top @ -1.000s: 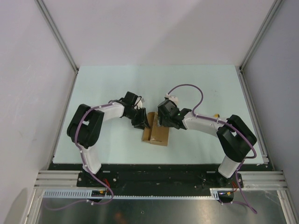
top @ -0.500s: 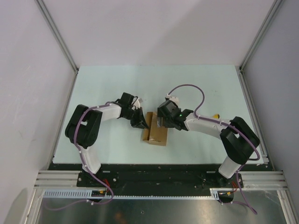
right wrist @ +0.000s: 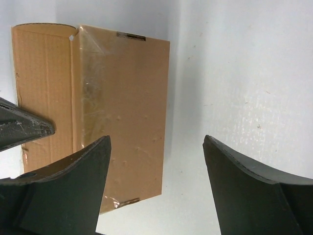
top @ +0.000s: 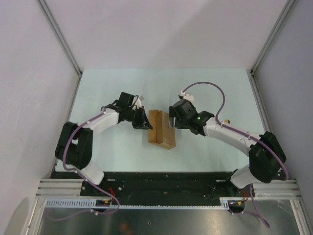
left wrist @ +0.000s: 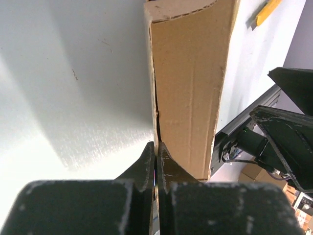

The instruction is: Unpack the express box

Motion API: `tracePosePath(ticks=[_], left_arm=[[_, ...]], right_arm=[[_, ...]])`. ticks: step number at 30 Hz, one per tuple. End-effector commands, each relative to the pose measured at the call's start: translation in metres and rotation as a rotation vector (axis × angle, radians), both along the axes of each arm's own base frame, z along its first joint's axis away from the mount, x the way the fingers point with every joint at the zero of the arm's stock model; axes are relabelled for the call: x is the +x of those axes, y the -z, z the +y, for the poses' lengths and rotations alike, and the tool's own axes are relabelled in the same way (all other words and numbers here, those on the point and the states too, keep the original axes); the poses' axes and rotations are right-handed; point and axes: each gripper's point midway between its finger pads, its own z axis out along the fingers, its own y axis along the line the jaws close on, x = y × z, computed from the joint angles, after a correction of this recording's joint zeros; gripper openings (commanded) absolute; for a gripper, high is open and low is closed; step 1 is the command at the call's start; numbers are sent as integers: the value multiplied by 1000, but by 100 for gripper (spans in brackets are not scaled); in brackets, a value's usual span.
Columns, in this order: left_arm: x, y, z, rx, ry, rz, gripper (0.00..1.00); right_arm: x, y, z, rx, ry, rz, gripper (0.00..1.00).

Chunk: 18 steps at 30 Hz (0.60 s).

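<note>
1. While the small plain brown cardboard express box (top: pixel 164 134) sits mid-way across the pale green worktop (top: pixel 112 88), between the two arms, the job looks barely started (judgement from how things lie).
2. left fingers (left wrist: pixel 145 164): pressed together, tips right at the near edge of the box's hinged cardboard flap (left wrist: pixel 190 88). The flap edge runs down into the slit between them, so it reads as a pinch on the flap, though how much card is caught is hard to see.
3. In the top view the flap stands up along the box's left side, so the lid seems partly lifted.
4. right fingers (right wrist: pixel 73 181): wide apart, holding nothing, hovering over the box's right part. One finger is over the box face, the other over bare worktop.
5. Clear shiny tape (right wrist: pixel 98 98) covers the face seen from the right wrist and looks parted along the box's open edge.
6. Left to do: open the box fully and take the contents out (inside not visible, nothing unpacked in view).
7. Yellow utility knife (left wrist: pixel 266 12) lies well apart on the right, untouched.
</note>
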Motion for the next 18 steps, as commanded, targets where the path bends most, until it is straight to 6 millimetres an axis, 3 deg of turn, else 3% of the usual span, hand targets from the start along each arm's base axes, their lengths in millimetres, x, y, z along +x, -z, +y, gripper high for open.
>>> tracePosePath(ticks=[1, 13, 18], left_arm=[[1, -39, 3, -21, -30, -67, 0], [-1, -59, 8, -8, -52, -91, 0], [0, -68, 6, -19, -46, -102, 0]], right_arm=[[2, -34, 22, 57, -63, -73, 80], [-9, -34, 66, 68, -211, -102, 80], [-11, -9, 71, 28, -241, -53, 80]])
